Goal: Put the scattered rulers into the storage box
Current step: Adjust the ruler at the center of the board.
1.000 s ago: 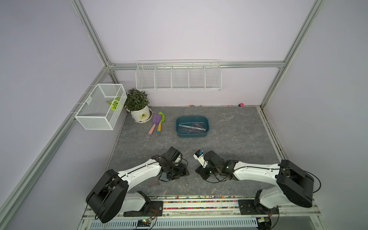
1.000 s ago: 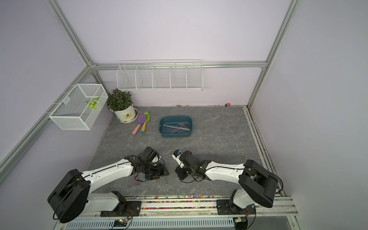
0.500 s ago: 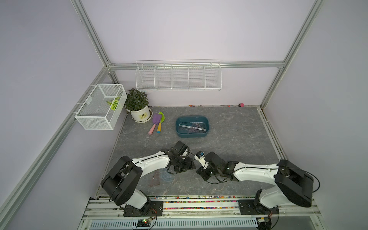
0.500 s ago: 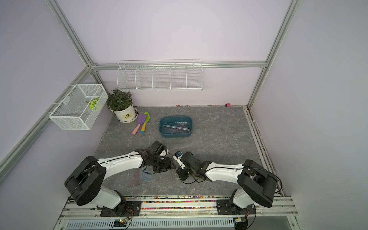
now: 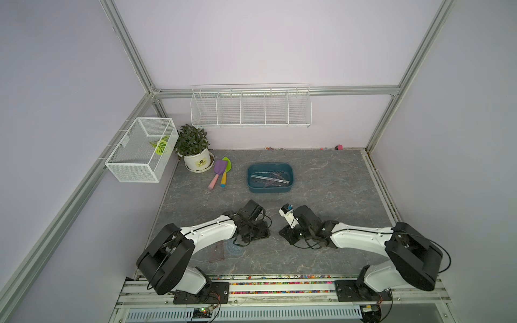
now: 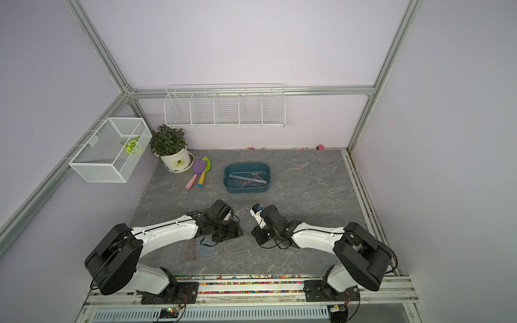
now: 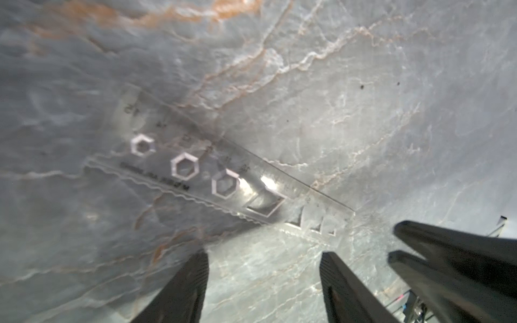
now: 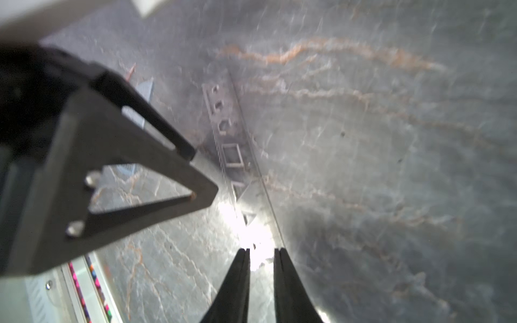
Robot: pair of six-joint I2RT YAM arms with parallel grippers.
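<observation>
Your next move turns on the clear ruler (image 7: 195, 167). It lies flat on the worktop (image 5: 321, 195) in the gap between the 2 arms, at the middle of the near side and well apart from the storage box (image 5: 270, 190) at the far centre. It is too see-through to make out in either top view. The right fingers (image 8: 237, 279) are the nearer. They stand with only a narrow gap, their tips right at 1 end of the strip, and its long axis runs straight on away from them, so their closing line crosses its width. Glare at the tips hides whether they touch or pinch it, so I cannot tell you that. The left fingers (image 7: 184, 285) are spread wide with nothing between them, just short of the ruler's wavy edge. From there the strip lies slantwise across their front, nearly along their closing line, so I judge you would have to turn that wrist before they could span it. Expect a thin flat strip to give little edge to catch. A brownish triangle (image 5: 218, 253) and a bluish protractor (image 5: 234, 249) also lie on the worktop beside the left arm, while several rulers (image 5: 268, 179) are in the box.
</observation>
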